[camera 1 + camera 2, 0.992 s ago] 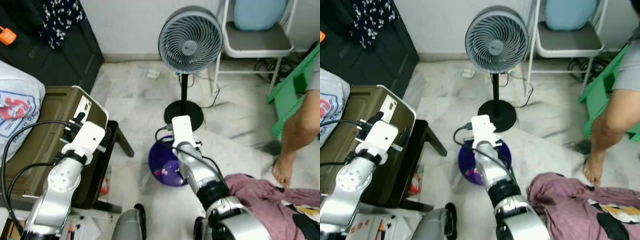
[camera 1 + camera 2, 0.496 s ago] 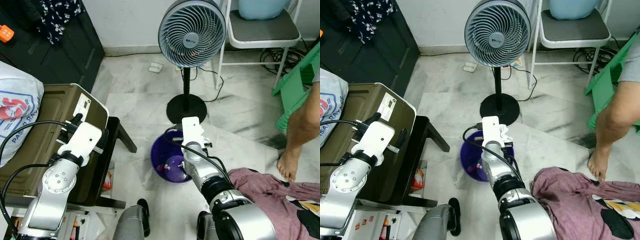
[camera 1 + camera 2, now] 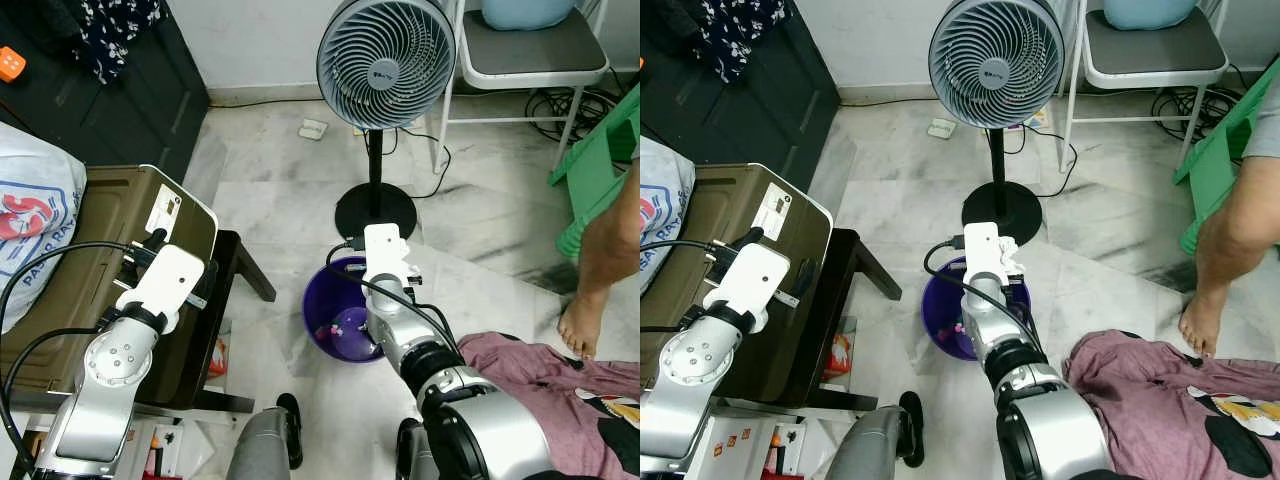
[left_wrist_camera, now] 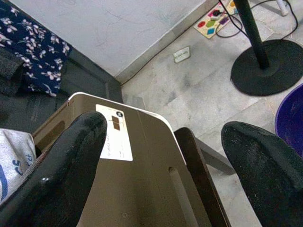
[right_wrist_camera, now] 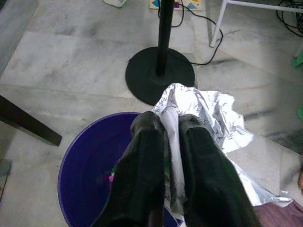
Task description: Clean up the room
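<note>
The right gripper (image 5: 169, 124) is pinching a crumpled white wrapper (image 5: 208, 113) tight between its fingers, hanging right above the purple bucket (image 3: 335, 330), whose opening is lying below and toward seven o'clock of the fingertips in the right wrist view. The wrapper is trailing off past the rim toward four o'clock, so a drop probably needs a small shift inward. The left gripper (image 4: 165, 161) is idling spread wide over the brown case (image 3: 90, 260), much farther from the bucket
</note>
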You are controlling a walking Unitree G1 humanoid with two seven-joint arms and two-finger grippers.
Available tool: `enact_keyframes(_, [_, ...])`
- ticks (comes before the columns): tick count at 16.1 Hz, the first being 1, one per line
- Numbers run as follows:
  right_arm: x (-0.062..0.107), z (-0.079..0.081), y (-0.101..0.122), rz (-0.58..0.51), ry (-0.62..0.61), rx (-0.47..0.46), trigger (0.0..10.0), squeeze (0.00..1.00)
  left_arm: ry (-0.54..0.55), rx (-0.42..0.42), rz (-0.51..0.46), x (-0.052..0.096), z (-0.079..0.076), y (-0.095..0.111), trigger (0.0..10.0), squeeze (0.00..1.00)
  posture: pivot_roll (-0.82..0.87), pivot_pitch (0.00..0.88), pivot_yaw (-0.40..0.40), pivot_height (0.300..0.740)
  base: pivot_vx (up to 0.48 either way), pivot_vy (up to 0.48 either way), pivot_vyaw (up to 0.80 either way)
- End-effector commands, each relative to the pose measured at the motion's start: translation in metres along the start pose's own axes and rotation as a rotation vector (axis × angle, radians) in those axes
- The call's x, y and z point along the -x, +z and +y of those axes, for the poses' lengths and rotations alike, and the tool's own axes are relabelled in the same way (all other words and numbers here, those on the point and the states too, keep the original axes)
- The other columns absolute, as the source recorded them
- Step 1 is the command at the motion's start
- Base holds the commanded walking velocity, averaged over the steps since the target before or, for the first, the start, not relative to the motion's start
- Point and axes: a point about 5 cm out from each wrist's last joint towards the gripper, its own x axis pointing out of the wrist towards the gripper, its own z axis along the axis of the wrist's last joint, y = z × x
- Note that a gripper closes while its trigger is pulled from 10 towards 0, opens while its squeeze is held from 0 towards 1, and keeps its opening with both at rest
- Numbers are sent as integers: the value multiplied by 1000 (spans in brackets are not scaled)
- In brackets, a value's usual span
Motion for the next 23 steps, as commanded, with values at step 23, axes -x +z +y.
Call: enact_keyframes(23, [62,-33,11,-158,571,-44,10000,1000,2,79,-175,-49,-31,33,10000,0,-25,0,32,740,0,0,0])
